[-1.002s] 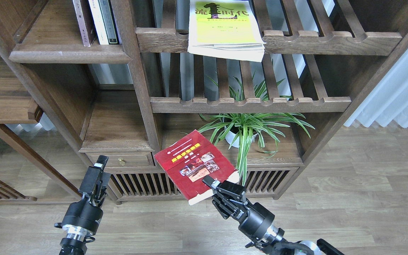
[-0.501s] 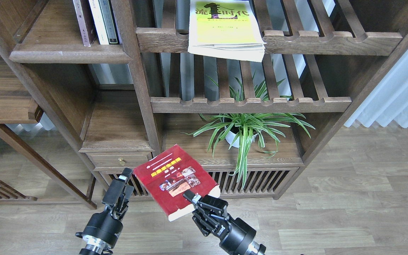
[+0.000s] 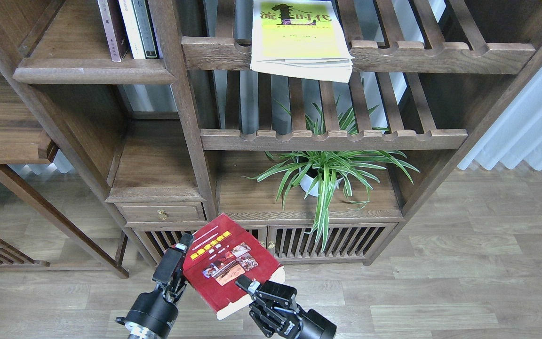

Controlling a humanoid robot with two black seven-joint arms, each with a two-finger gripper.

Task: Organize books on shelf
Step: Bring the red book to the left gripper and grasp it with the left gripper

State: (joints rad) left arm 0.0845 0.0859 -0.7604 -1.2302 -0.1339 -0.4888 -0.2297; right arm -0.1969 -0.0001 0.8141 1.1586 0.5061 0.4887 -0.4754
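Up at the top left, the flat dark-brown wooden shelf board with a rounded front edge (image 3: 94, 75) has a dark maroon book (image 3: 111, 29) standing on it beside thin white and dark-green volumes (image 3: 138, 28).

Low down, the left end effector (image 3: 178, 263) is right at the left edge of the bright red paperback book with a yellow title (image 3: 231, 261). I cannot tell if it is open or closed.

The red book is up in the air, tilted, in front of the low cabinet doors. It looks thick and a bit heavy. Its cover is stiff but it could bend or flop open. Holding it by two edges looks safest.

The right end effector (image 3: 247, 286) is pinching the book's lower-right edge.

Higher up, to the right, the yellow-green book with a black figure (image 3: 297, 37) lies flat on a slatted wooden rack (image 3: 440, 54).
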